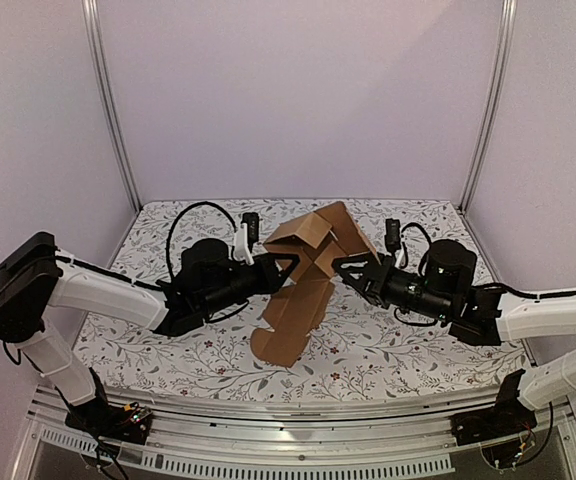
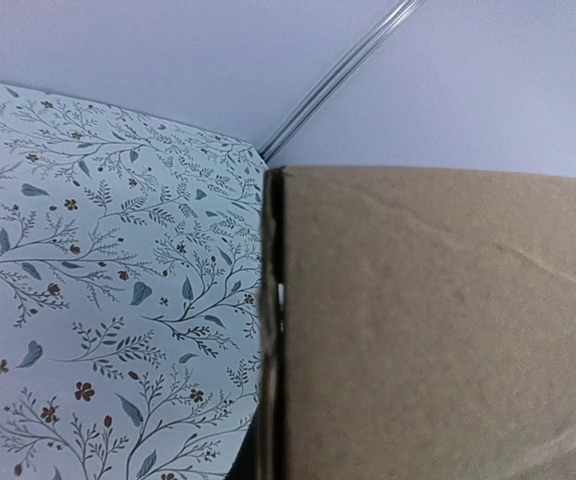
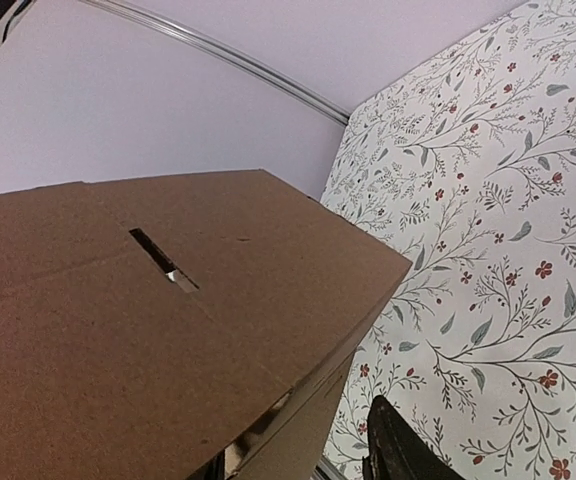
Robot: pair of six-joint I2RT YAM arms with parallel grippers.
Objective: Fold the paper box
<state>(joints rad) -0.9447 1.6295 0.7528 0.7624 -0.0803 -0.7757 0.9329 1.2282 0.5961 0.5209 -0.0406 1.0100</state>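
Floral-print table cover (image 1: 168, 350), pale walls (image 1: 298, 90), alu corner post (image 1: 113, 110), metal rail at near edge (image 1: 298, 412)

The top external camera looks down from the near side over the whole floral-printed tabletop (image 1: 168, 350). Both wrist cameras sit close against the plain brown cardboard box (image 2: 438, 330), which all views share.

A table (image 1: 420, 372) covered by a white cloth (image 1: 168, 350) printed with grey-green sprigs and small red flowers is seen enclosed on three sides by plain, pale lilac-white wall panels (image 1: 298, 100). The panels are joined at the two far corners by slim upright aluminium posts (image 1: 113, 110), and the table's near edge is bordered by a ribbed aluminium rail (image 1: 298, 420). The whole enclosure is lit softly and evenly, and only faint shadows are cast on the cloth.
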